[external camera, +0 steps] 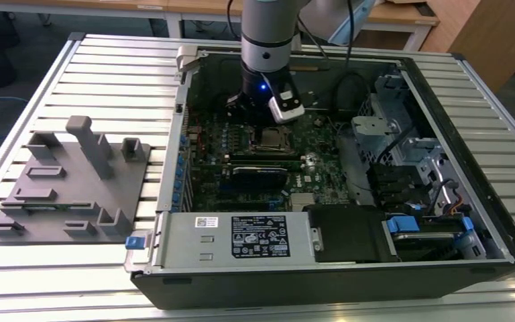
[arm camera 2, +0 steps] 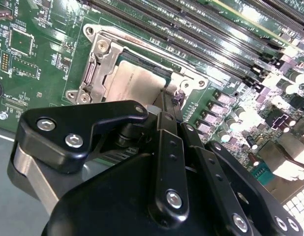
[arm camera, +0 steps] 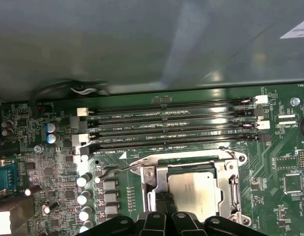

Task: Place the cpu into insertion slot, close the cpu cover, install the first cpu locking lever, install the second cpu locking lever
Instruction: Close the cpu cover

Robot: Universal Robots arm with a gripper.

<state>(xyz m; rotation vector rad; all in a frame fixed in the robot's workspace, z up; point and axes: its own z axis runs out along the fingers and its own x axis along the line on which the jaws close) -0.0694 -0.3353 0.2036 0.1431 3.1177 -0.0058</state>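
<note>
- Slatted metal desk (external camera: 78, 60) carries an open case (external camera: 472, 87) laid on its side, so the board faces up and the arm (external camera: 267, 33) can reach straight down into it.
- Within the second wrist view, the cpu (arm camera 2: 135, 81) lies flat inside the slot (external camera: 270, 137), pale face up and square to the rim, which looks like a seated chip.
- Lying down over the chip, the cover (arm camera 2: 100, 61) frames that face through its cut-out; this would hold the chip in while the levers are worked.
- At the slot's edge the gripper (arm camera 2: 170, 98) hangs low, fingers drawn together into one narrow tip just beside the cover. I judge it is set that way to push or hook a thin part, not to carry anything. Whether it touches metal I cannot tell.
- Seen in the first wrist view, a wire lever (arm camera: 117, 169) angles out from the slot's corner toward a row of capacitors (arm camera: 84, 196); latched or not, I cannot say.
- Long memory slots (arm camera: 171, 123) run just beside the slot.
- A labelled power supply (external camera: 239, 238) sits at the case's near wall, well apart from the work.
- Toward the exterior view's left, a grey fixture (external camera: 70, 181) stands on the desk outside the case.
</note>
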